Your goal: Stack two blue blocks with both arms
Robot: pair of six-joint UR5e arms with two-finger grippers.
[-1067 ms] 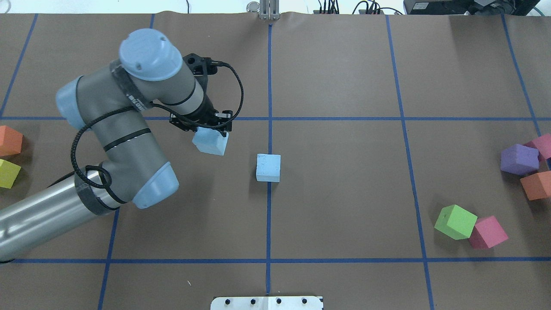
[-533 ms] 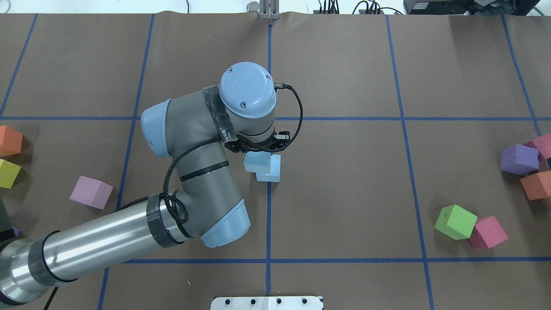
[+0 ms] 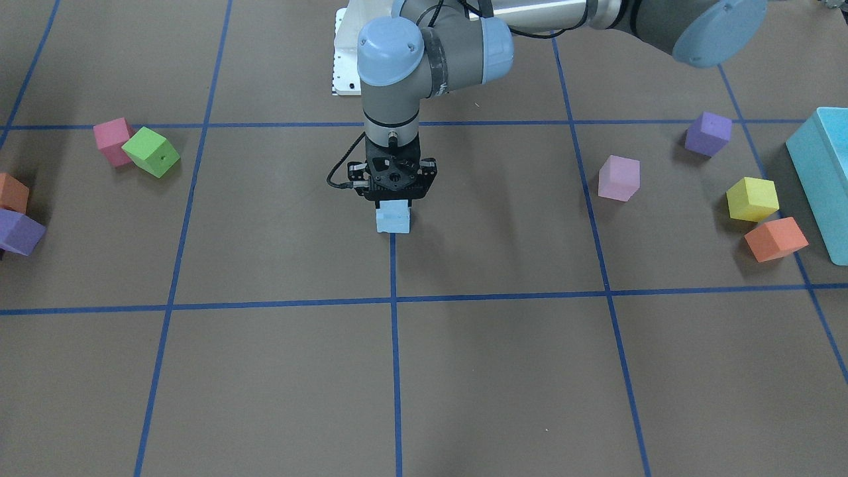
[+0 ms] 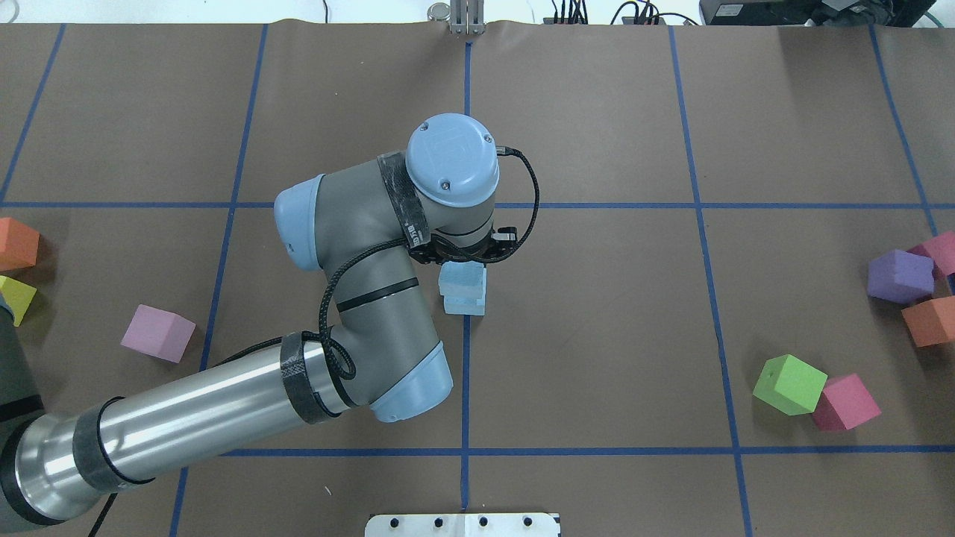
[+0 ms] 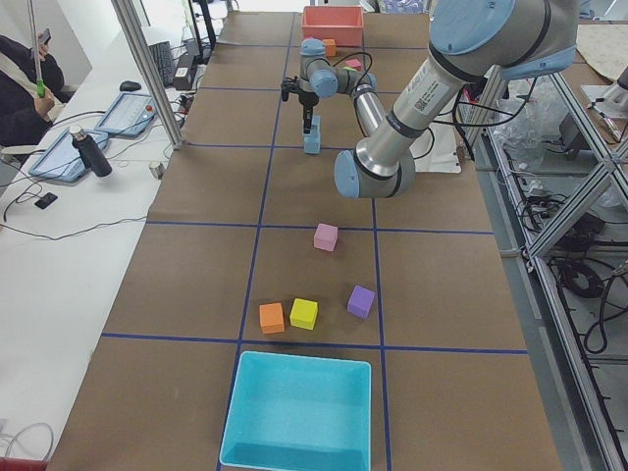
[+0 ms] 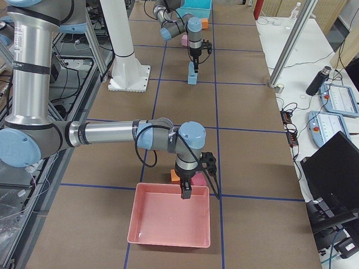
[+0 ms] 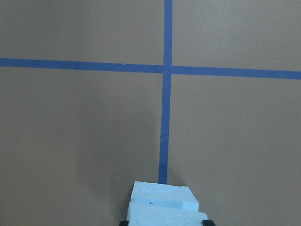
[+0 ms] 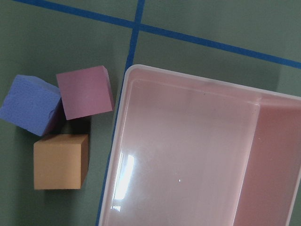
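Observation:
My left gripper [image 3: 395,201] is shut on a pale blue block [image 4: 461,279] at the table's centre. It holds that block directly over the second blue block [image 4: 465,305], shifted slightly to one side. I cannot tell whether the two touch. The left wrist view shows the held block [image 7: 164,214] at the bottom edge with the lower block [image 7: 161,190] just beyond it. My right gripper [image 6: 185,192] hangs over a pink bin [image 6: 168,224] at the table's right end. I cannot tell whether it is open or shut.
A lilac cube [image 4: 157,333], an orange cube [image 4: 16,244] and a yellow cube [image 4: 13,298] lie at the left. Purple [image 4: 900,276], orange [image 4: 929,321], green [image 4: 789,384] and pink [image 4: 845,403] cubes lie at the right. A turquoise bin [image 3: 821,172] stands at the left end.
My left arm has swung right with the blue block, from beside the resting blue block to directly over it, and uncovered the lilac cube.

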